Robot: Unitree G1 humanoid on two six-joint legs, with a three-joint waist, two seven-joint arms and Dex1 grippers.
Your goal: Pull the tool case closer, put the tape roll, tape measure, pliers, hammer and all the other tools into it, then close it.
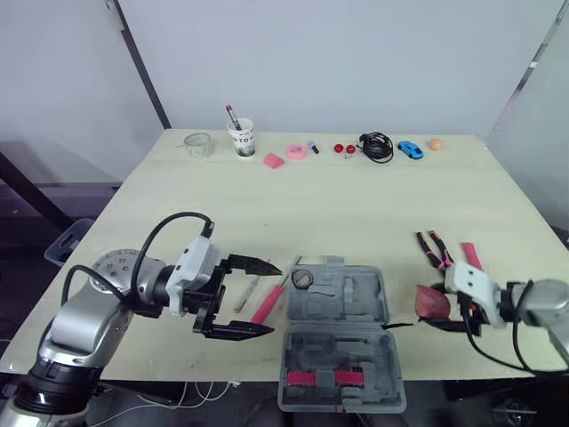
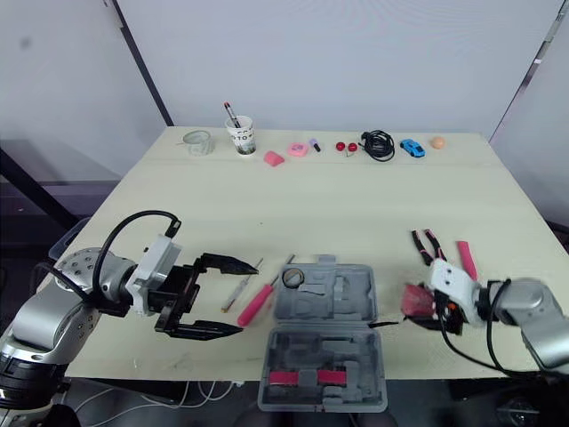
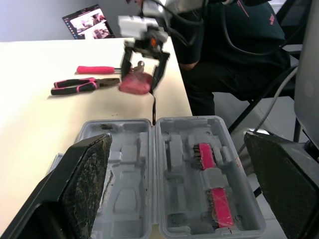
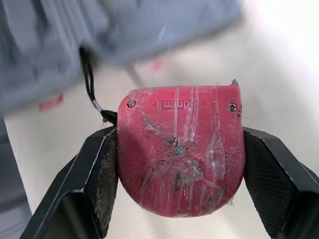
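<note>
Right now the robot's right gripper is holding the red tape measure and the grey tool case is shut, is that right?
Not quite: the tool case lies open, both halves spread flat, as the left eye view shows. The right gripper does hold the red tape measure.

The tape measure (image 4: 179,149) is showing a red plastic shell, scratched and grimy. The tool case (image 1: 342,307) is looking like matt grey moulded plastic. The desk (image 1: 356,205) is presenting a smooth, pale, matt top.
</note>
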